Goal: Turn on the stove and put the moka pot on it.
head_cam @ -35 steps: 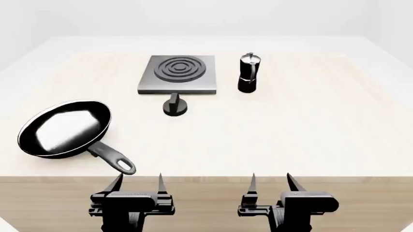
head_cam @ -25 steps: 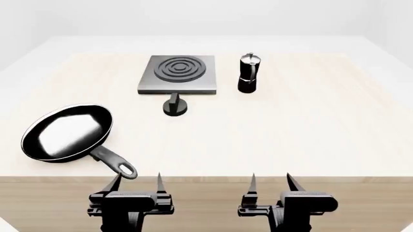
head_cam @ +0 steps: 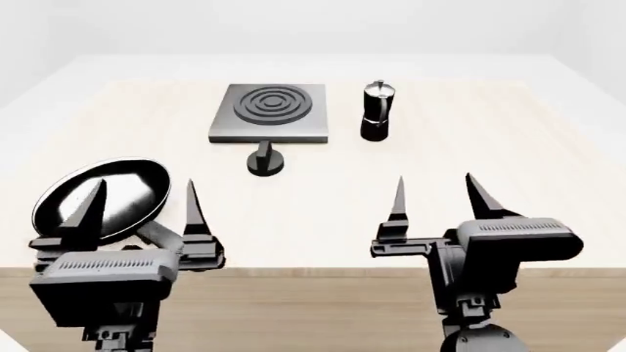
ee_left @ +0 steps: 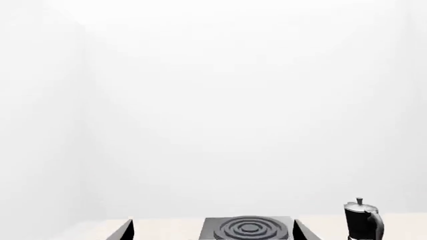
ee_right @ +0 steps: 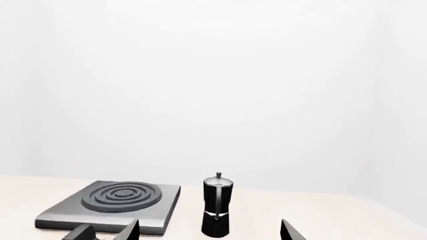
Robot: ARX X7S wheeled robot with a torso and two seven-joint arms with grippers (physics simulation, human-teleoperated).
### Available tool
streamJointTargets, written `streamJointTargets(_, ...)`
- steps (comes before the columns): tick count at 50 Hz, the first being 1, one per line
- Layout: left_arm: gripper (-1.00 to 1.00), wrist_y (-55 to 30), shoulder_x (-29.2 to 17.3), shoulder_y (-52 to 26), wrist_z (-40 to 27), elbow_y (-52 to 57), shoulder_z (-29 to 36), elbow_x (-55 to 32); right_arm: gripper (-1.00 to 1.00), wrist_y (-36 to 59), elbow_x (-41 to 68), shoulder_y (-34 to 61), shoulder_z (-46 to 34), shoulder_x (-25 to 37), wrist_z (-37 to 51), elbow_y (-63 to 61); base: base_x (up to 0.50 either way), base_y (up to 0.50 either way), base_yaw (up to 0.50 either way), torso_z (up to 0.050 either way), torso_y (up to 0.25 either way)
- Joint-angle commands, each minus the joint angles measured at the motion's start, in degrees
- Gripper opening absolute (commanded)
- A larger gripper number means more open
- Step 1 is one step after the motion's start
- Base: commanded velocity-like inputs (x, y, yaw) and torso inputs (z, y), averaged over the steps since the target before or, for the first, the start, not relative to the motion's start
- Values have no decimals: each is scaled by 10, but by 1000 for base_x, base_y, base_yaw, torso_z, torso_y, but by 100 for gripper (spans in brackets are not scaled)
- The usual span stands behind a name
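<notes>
The stove is a dark-grey square plate with a ringed burner at the table's far middle. Its black round knob stands just in front of it. The moka pot, black with a silver lid, stands upright to the stove's right. My left gripper is open and empty, raised over the table's front left, in front of the frying pan. My right gripper is open and empty over the front right, well short of the pot. The stove and pot show in the left wrist view, and the stove and pot in the right wrist view.
A black frying pan lies at the front left, its handle toward the table's front edge, partly behind my left gripper. The light wooden table stretches wide to the right. White walls stand behind.
Both grippers have risen from below the table's front edge to over the table. The frying pan shifted slightly to the right earlier.
</notes>
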Motion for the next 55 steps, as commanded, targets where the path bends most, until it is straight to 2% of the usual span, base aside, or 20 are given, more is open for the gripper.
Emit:
streamJointTargets(1, 100, -66, -26, -29, -12, 135, -26, -14, 100, 81, 4, 41, 2, 16, 11, -129, 0, 0, 0, 0, 0)
streamJointTargets(3, 100, -37, -33, -23, -3, 136, -27, -19, 100, 90, 7, 43, 3, 18, 12, -143, 0, 0, 0, 24, 0)
streamJointTargets(8, 100, -52, -27, -25, -8, 143, -50, -57, 100, 94, 13, 46, 5, 20, 17, -153, 0, 0, 0, 50, 0)
streamJointTargets(14, 100, -52, -32, -23, -8, 144, -44, -56, 100, 92, 15, 47, -1, 21, 21, -154, 0, 0, 0, 50, 0)
streamJointTargets(16, 100, -51, -32, -21, -8, 145, -44, -62, 100, 66, 15, 36, -2, 22, 23, -138, 0, 0, 0, 50, 0)
streamJointTargets(25, 100, -49, -36, -21, -10, 144, -38, -66, 100, 94, 22, 51, -5, 25, 30, -157, 0, 0, 0, 50, 0)
streamJointTargets(30, 100, -56, -39, -21, -12, 150, -37, -72, 100, 59, 25, 35, -4, 26, 33, -140, 0, 0, 0, 50, 0)
streamJointTargets(36, 100, -52, -40, -20, -13, 153, -32, -74, 100, 79, 29, 45, -8, 29, 36, -155, 0, 0, 0, 50, 0)
streamJointTargets(40, 100, -47, -41, -17, -16, 150, -32, -72, 100, 51, 23, 32, -13, 31, 41, -138, 0, 0, 0, 50, 0)
streamJointTargets(47, 100, -51, -44, -13, -22, 151, -32, -72, 100, 62, 17, 37, -23, 36, 47, -146, 0, 0, 0, 50, 0)
streamJointTargets(55, 100, -45, -48, -12, -26, 153, -28, -66, 100, 71, 17, 44, -27, 40, 52, -152, 0, 120, 0, 0, 0)
